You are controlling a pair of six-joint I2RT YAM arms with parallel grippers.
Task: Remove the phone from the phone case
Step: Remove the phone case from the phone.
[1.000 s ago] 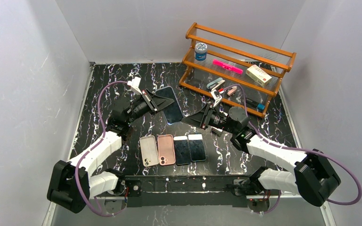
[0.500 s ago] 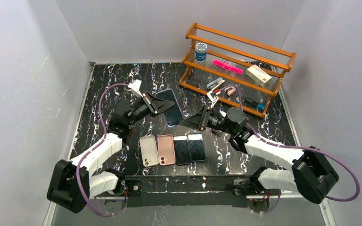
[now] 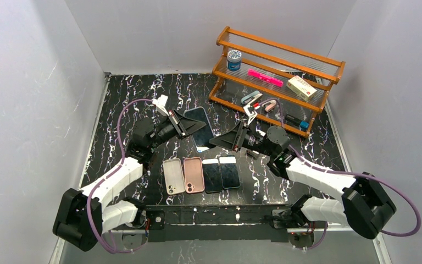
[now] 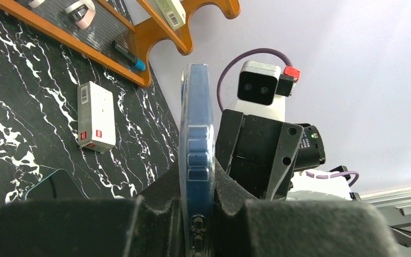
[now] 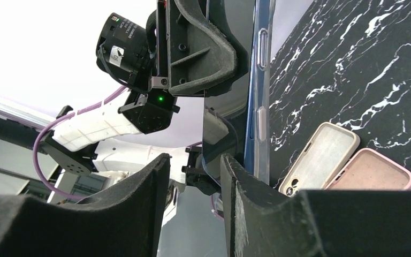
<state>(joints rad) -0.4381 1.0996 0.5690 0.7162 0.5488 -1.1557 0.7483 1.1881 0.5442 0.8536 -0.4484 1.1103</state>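
Firmly, left gripper (image 4: 197, 184) pinches blue-cased phone (image 4: 196, 118) edge-on; right gripper (image 5: 193, 160) spread beside it — white box (image 4: 96, 116) labels unreadable.

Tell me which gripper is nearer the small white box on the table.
Right. The right gripper hovers just left of the white box in the top view; the left gripper, clamping the cased phone, sits farther left.
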